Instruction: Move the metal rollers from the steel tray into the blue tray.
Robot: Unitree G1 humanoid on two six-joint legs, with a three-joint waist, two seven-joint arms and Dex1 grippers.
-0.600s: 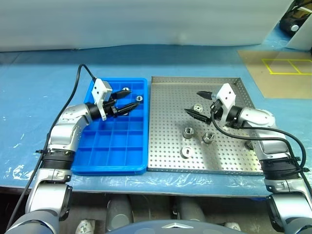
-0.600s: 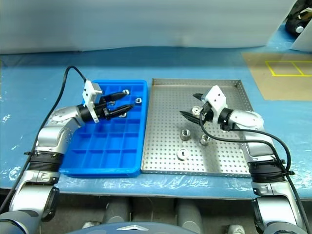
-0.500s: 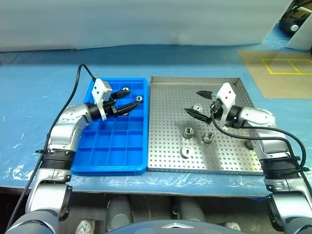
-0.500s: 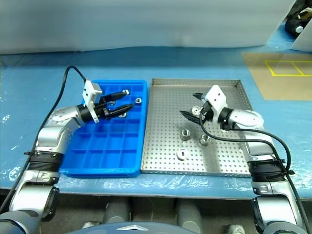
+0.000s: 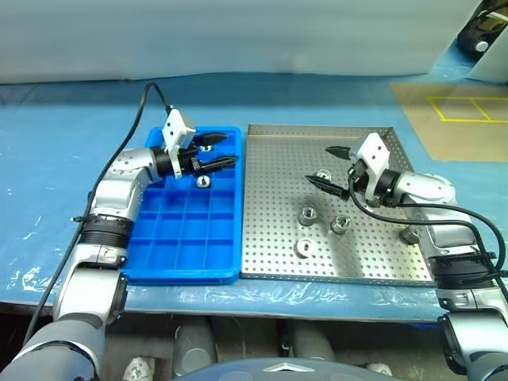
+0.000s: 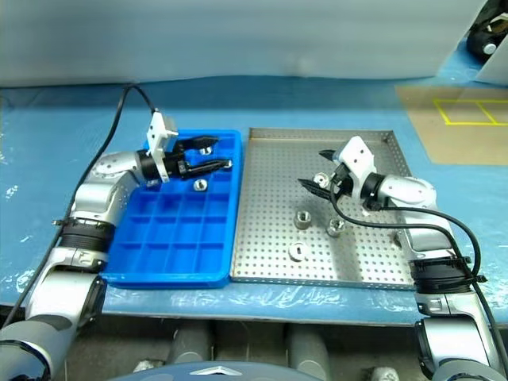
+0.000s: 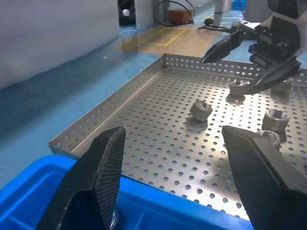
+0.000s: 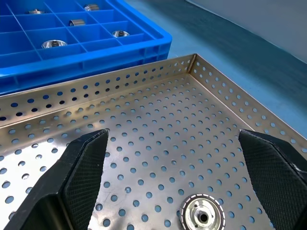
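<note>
Blue-sheeted counter point(image 5: 63, 159), plastic film wrinkled along near edge. Grey wall or curtain point(image 5: 238, 40) behind. Brown floor patch with yellow taped squares point(image 5: 464, 107) at far right, dark wheeled thing in the far right corner, too cut off to identify.

Blue tray point(image 5: 186, 238) on left of counter, steel tray point(image 5: 278, 254) just beside it on right, rims nearly touching. Perforated floor on steel tray, low rim.

Metal rollers point(image 5: 306, 214) on steel tray: one near far-middle between right pincer tips, two side by side mid-tray, one nearer front, one at right edge by the arm. One roller point(image 5: 204, 181) loose in a far-row compartment of blue tray; more seen in blue compartments in right wrist view, exact count unclear.

Left pincer point(image 5: 216, 151) over far end of blue tray, pointing toward steel tray, fingers parted, nothing between them.

Right pincer point(image 5: 327, 165) low over far-middle of steel tray, fingers spread wide, nothing gripped; a roller point(image 8: 202, 217) lying flat on perforated floor between tips, not touched.

Black cable point(image 5: 131, 131) looping off left wrist.
</note>
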